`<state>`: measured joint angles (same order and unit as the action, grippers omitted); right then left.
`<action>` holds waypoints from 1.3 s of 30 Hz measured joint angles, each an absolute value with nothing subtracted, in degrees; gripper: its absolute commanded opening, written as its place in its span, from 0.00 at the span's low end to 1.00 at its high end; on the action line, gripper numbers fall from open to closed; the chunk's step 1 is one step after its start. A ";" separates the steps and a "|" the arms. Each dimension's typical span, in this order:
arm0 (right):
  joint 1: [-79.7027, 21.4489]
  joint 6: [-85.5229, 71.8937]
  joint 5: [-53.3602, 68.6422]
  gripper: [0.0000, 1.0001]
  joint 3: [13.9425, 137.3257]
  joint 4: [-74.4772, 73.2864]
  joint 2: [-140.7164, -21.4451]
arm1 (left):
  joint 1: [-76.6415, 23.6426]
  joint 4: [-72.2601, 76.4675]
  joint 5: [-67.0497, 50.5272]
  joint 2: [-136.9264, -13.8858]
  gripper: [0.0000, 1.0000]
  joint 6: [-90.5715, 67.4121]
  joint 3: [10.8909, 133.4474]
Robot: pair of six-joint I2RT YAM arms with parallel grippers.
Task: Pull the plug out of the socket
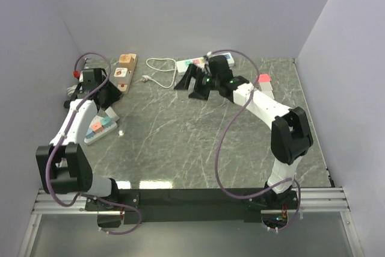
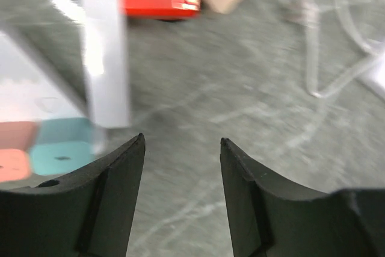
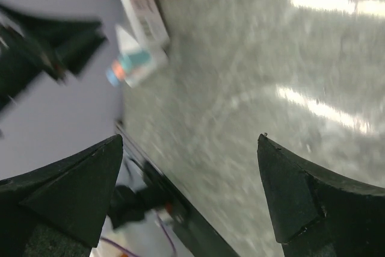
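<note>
Though wrist views were blurred, right gripper and left gripper both stood spread, empty. No plug looked seated on far white power strip, beside right gripper; unconfirmed. Step called for pinching plug body squarely, pulling straight out.

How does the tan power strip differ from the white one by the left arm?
Colour: the tan strip is wood-toned; the white strip carries orange and teal patches. Place: the tan strip lies near the far edge of the table; the white strip sits nearer, beside the left arm. Pose: the tan strip runs roughly front to back; the white strip slants. Both lie flat.
</note>
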<state>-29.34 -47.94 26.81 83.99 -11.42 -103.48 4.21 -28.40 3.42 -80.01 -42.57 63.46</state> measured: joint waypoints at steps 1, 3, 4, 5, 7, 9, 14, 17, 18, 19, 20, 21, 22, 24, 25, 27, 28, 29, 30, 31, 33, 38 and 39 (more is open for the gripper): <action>-30.74 -46.24 26.33 0.99 82.59 -13.26 -102.37 | 4.69 -28.82 4.62 -81.23 0.58 -42.28 63.53; -32.73 -43.55 25.17 0.99 79.46 -15.99 -100.42 | 5.69 -29.56 7.29 -84.07 0.58 -41.34 63.53; -33.30 -42.57 24.71 0.99 78.08 -17.06 -99.70 | 6.02 -29.71 8.27 -85.25 0.58 -40.99 63.53; -33.56 -41.98 24.51 0.99 77.01 -17.76 -99.22 | 6.33 -29.76 9.23 -86.48 0.58 -40.64 63.55; -33.71 -40.73 23.92 0.99 74.67 -18.79 -98.28 | 6.85 -29.80 10.70 -88.97 0.58 -40.01 63.79; -33.76 -39.83 23.33 0.99 73.28 -19.51 -97.82 | 7.33 -29.87 11.99 -91.39 0.58 -39.62 64.58; -33.91 -38.39 22.94 0.99 72.60 -20.43 -97.41 | 8.23 -29.76 14.57 -96.49 0.60 -39.35 67.75; -33.93 -37.80 22.90 1.00 72.58 -20.51 -97.21 | 8.56 -29.58 15.38 -99.61 0.63 -38.76 69.76; -33.95 -37.63 22.90 1.00 72.58 -20.60 -97.19 | 8.67 -29.43 15.44 -100.84 0.66 -38.54 70.30; -33.95 -37.47 22.87 1.00 72.58 -20.75 -97.19 | 8.71 -29.21 15.46 -101.97 0.66 -38.41 70.65; -33.98 -37.28 22.72 1.00 72.58 -20.97 -97.19 | 8.71 -29.08 15.53 -103.00 0.66 -38.28 70.85; -33.98 -36.99 22.59 1.00 72.60 -21.23 -97.19 | 8.71 -28.99 15.55 -104.01 0.66 -38.11 71.02; -34.00 -36.73 22.46 1.00 72.60 -21.45 -97.19 | 8.71 -28.91 15.53 -104.84 0.66 -38.02 71.18; -34.00 -36.34 22.26 1.00 72.60 -21.96 -97.19 | 8.71 -28.80 15.40 -106.80 0.60 -37.47 71.68; -34.00 -36.29 22.20 1.00 72.60 -22.11 -97.19 | 8.71 -28.51 15.25 -107.61 0.55 -37.12 71.88; -34.00 -36.16 22.06 0.99 72.60 -22.24 -97.19 | 8.71 -27.62 14.44 -108.81 0.25 -36.49 71.94; -34.00 -36.12 22.04 0.99 72.60 -22.33 -97.19 | 8.71 -26.98 12.97 -109.14 0.14 -35.16 71.94; -34.00 -36.10 22.00 0.99 72.60 -22.41 -97.19 | 8.71 -26.48 12.73 -109.12 0.05 -35.20 71.96; -34.00 -36.07 21.93 0.99 72.60 -22.55 -97.19 | 8.69 -26.00 12.01 -109.12 0.01 -34.68 71.96; -34.00 -36.05 21.80 0.98 72.60 -22.72 -97.19 | 8.69 -25.76 11.57 -109.12 0.01 -34.59 71.94; -34.00 -35.99 21.56 0.98 72.60 -23.16 -97.19 | 8.71 -25.26 10.46 -108.88 0.01 -34.09 71.55; -34.00 -35.44 20.53 0.98 72.60 -24.12 -96.53 | 9.08 -25.04 8.29 -104.60 0.01 -33.67 68.53; -34.00 -35.33 20.45 0.98 72.60 -24.36 -96.20 | 9.06 -25.63 7.99 -102.80 0.01 -33.74 67.96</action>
<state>-34.00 -35.33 20.45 72.60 -24.36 -96.20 9.06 -25.63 7.99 -102.80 -33.74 67.96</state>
